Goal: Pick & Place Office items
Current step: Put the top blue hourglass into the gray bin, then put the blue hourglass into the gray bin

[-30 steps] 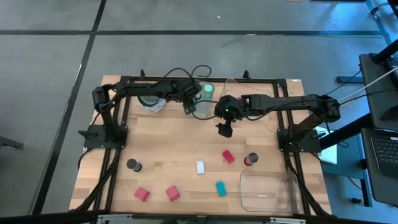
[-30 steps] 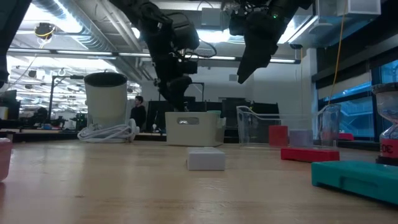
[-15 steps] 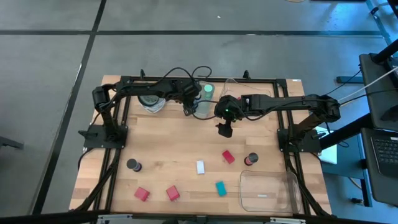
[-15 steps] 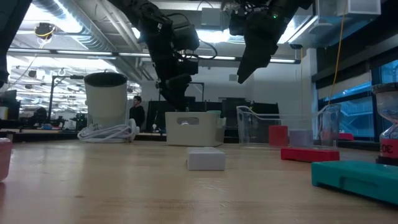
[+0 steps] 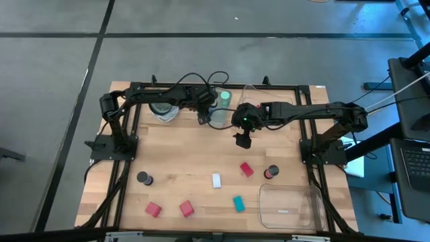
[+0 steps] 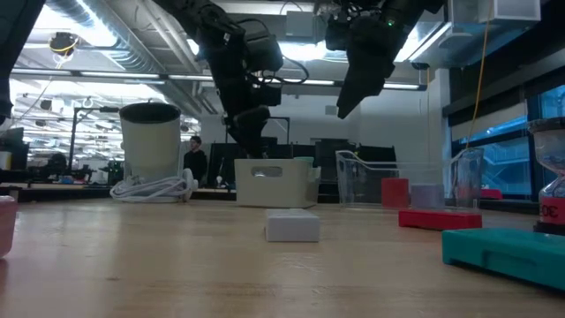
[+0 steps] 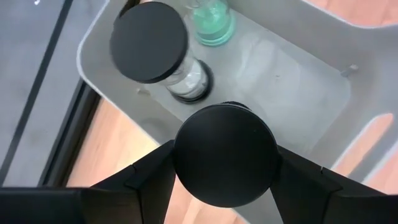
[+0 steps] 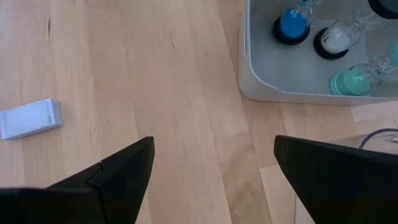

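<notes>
My left gripper (image 5: 201,115) stands at the far middle of the table over a pale grey tray (image 5: 220,119) and is part open at a short dark cylinder (image 7: 225,154). Its wrist view looks down on the cylinder's round black end. The tray (image 7: 292,81) holds another dark-capped piece (image 7: 149,42) and a green one (image 7: 211,25). My right gripper (image 5: 242,140) hangs open and empty above bare wood, right of the tray. Red (image 5: 246,169), white (image 5: 216,180) and teal (image 5: 238,203) blocks and a dark cylinder (image 5: 143,178) lie on the near half. My left gripper is part open and does not hold the dark cylinder. The fingers come from above, pointing down. The cylinder stands upright in the tray; its lower end touches the tray floor.
A clear plastic tray (image 5: 289,205) sits at the near right corner, with a dark, red-marked cylinder (image 5: 271,173) just beyond it. Two red blocks (image 5: 153,209) lie near the front edge. A tall whitish canister with a white cord (image 5: 163,109) stands left of the pale tray.
</notes>
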